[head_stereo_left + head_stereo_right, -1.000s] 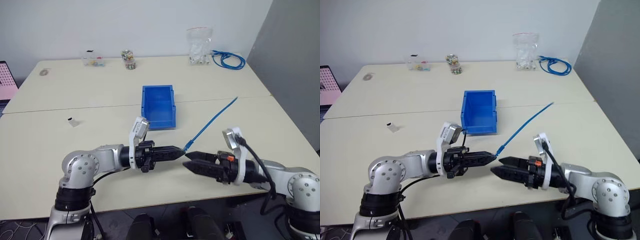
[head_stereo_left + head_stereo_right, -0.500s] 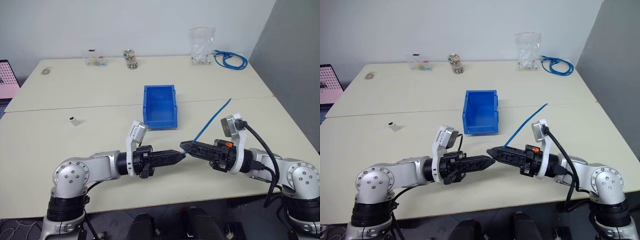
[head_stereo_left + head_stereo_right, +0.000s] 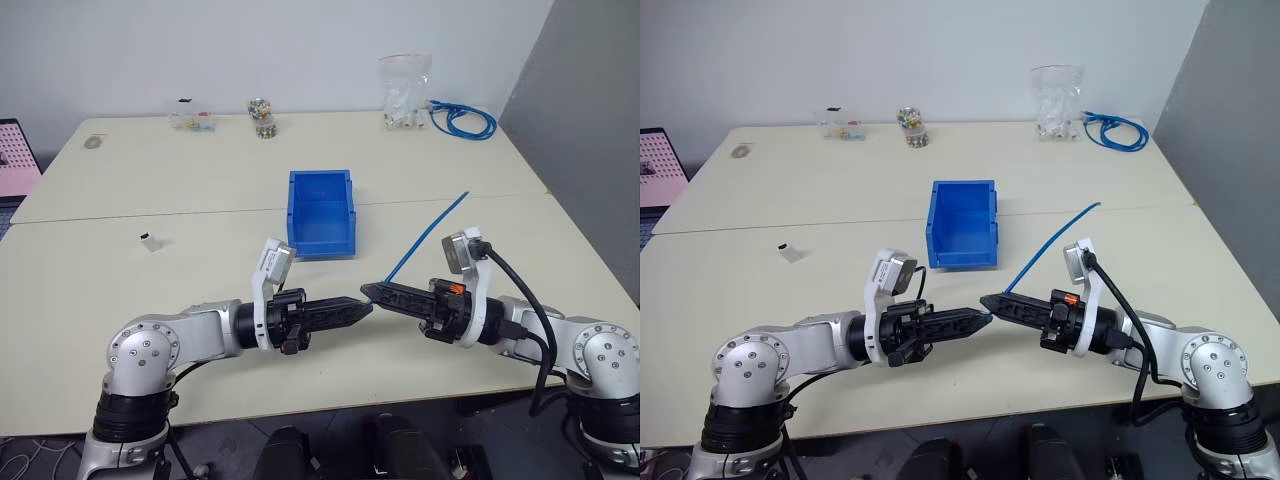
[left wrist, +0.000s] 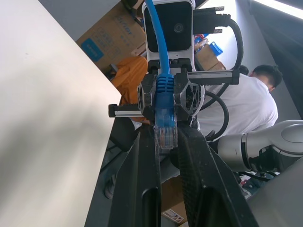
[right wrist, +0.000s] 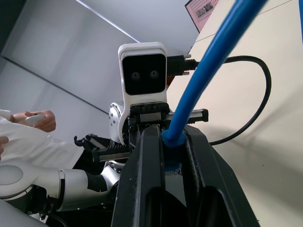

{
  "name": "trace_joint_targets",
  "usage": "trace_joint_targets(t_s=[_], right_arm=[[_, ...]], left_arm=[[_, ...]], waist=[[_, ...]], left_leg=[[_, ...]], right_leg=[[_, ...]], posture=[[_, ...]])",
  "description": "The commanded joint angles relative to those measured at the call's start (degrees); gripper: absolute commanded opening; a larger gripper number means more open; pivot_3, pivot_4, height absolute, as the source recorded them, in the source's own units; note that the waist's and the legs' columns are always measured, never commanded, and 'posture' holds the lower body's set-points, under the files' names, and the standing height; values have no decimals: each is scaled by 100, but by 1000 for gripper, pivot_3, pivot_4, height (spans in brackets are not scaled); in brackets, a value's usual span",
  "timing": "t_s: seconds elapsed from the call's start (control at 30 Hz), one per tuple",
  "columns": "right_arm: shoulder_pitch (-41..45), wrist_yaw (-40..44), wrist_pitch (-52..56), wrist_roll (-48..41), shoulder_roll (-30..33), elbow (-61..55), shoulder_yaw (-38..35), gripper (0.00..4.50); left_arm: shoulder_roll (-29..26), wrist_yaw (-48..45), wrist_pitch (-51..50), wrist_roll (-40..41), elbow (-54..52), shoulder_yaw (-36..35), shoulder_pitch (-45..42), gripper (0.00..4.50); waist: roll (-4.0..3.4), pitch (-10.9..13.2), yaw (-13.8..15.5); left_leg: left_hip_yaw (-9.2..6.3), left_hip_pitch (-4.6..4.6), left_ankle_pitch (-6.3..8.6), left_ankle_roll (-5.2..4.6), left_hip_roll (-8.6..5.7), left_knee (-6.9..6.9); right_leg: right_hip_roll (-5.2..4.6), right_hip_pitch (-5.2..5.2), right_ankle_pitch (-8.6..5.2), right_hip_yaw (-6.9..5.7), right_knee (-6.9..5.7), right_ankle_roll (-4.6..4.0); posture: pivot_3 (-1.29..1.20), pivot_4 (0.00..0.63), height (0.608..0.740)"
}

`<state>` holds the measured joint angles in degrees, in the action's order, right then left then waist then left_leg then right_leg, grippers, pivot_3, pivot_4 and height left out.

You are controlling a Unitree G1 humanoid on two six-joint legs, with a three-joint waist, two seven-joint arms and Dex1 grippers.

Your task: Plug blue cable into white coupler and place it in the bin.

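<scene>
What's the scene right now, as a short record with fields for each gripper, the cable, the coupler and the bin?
left gripper: shut on the blue cable's plug end, above the table
right gripper: closed on the same cable, tip to tip with the left
blue cable: lifted, trailing up past the right arm
white coupler: lying on the table, far left, untouched
bin: open, beyond the grippers
</scene>
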<state>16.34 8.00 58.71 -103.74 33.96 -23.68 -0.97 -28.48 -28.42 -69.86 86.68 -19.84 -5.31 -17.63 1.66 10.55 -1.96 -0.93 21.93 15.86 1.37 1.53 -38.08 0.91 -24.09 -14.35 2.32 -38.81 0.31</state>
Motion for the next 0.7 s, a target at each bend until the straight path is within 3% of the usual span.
trace_joint_targets(t_s=[0.03, 0.2, 0.37, 0.43, 0.5, 0.63, 0.7], right_arm=[[84, 50, -114, -147, 66, -100, -16, 193], [248, 20, -171, -32, 17, 58, 9, 193], [470, 187, -180, 331, -74, 404, 13, 193], [542, 293, -182, 540, -135, 538, 35, 193], [602, 421, -178, 769, -197, 650, 61, 193], [746, 655, -151, 1085, -359, 887, 70, 193], [875, 791, -117, 1300, -424, 1026, 122, 193]], left_arm=[[-85, -165, 173, -64, -141, 15, -10, 929], [-591, -909, 320, -709, -563, 157, 195, 1900], [-1817, -1971, 1562, -2763, -1236, 417, 1250, 2806], [-1799, -1633, 2030, -3320, -1256, 222, 1647, 3219], [-1382, -690, 2402, -3854, -1196, -163, 1888, 3635], [-440, 1565, 3220, -5670, -1238, -755, 2462, 4490], [169, 2788, 3638, -6468, -988, -1185, 2503, 4490]], waist=[[0, 0, 0], [-1, 0, -14], [-4, 1, -34], [-8, 3, -1], [-9, 4, 17], [-7, 3, 30], [-5, 2, 32]], left_leg=[[0, 0, 0, 0, 0, 0], [3, 0, 0, 0, -1, 2], [9, -4, 0, 0, 0, 15], [7, -3, 0, 0, 5, 20], [8, -2, 0, 0, 9, 19], [3, 11, 1, 0, 16, 13], [7, 11, 1, -1, 14, 15]], right_leg=[[0, 0, 0, 0, 1, 0], [2, -3, 0, 1, 2, 0], [2, -7, -5, 5, 6, -9], [2, -9, -8, 4, 10, -14], [0, -9, -7, 4, 15, -13], [-13, -7, 3, 4, 33, 4], [-13, -6, 5, 9, 36, 7]], posture=[[0, 150, 740], [0, 150, 740], [0, 150, 740], [0, 150, 740], [0, 150, 740], [0, 150, 740], [0, 150, 740]])
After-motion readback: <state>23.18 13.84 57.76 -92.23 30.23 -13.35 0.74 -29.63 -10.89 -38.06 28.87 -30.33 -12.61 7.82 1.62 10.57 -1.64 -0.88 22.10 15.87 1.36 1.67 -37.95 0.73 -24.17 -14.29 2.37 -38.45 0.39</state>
